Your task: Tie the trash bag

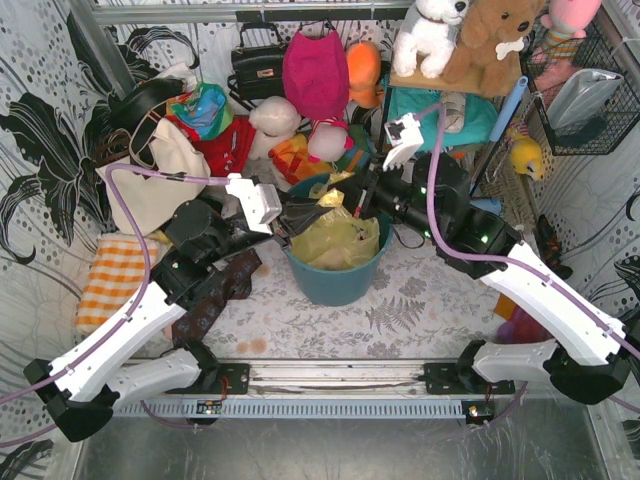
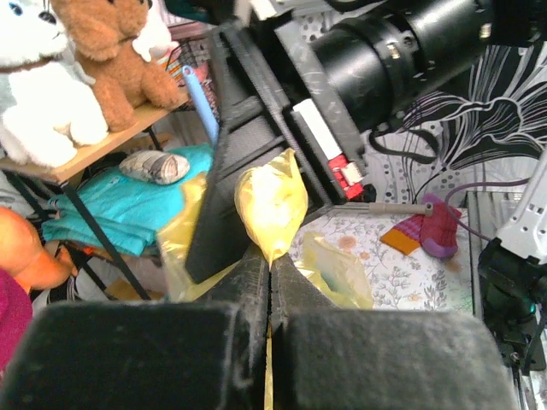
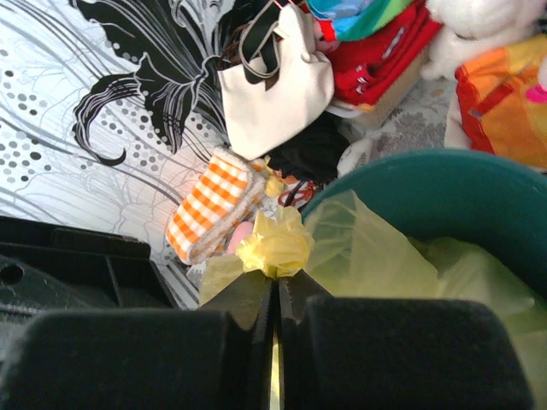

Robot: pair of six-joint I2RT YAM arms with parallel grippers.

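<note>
The bag (image 1: 340, 243), yellow-green and crinkled, sits in the bin (image 1: 335, 288) directly below both grippers, its top drawn up between them. The left gripper (image 2: 270, 260) has its jaws closed on a puffed flap of the bag, with the right gripper (image 3: 275, 278) just beyond it. The right gripper's jaws are closed on a bunched tuft of the bag, with a tote (image 3: 275, 85) and a checked cloth (image 3: 214, 205) farther beyond.

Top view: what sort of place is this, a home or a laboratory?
Likely a lab cell dressed as a cluttered room: flower-print walls, plush toys, and two arms bolted to a rail.
</note>
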